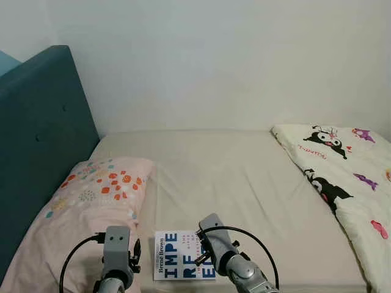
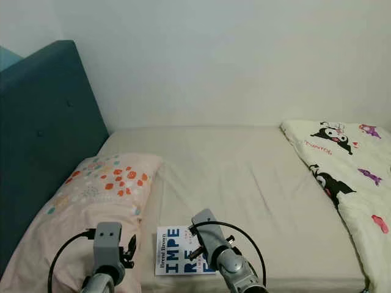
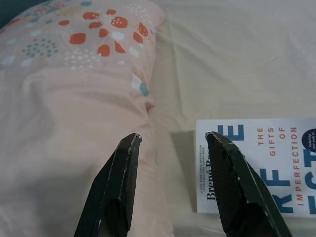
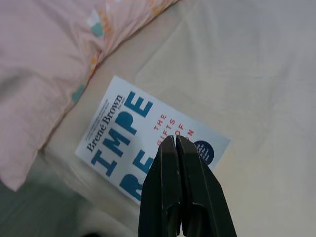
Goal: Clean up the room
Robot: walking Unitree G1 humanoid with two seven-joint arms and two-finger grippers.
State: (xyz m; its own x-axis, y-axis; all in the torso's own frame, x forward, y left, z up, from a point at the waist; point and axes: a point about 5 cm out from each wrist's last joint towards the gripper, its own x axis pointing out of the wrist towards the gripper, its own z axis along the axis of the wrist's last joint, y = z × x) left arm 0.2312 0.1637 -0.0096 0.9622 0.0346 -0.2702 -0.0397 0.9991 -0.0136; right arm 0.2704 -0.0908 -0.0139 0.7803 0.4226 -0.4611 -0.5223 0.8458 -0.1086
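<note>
Right gripper (image 4: 176,143) hovered over the white book (image 1: 177,255), fingers pressed together, empty. Left gripper (image 3: 173,143) hung spread wide above the pillow (image 1: 91,207) edge. Book lay flat on the bed (image 1: 244,183) beside the pillow.

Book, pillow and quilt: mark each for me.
book (image 4: 129,129), right wrist view, on the white cover by the blue letters.
pillow (image 1: 91,195), left eye view, on its pink top face.
quilt (image 1: 354,183), left eye view, on the cartoon-printed fabric.

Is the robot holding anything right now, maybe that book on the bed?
Nothing is held. The left gripper is open above the pillow's edge; the right gripper is shut, empty, above the book.
</note>
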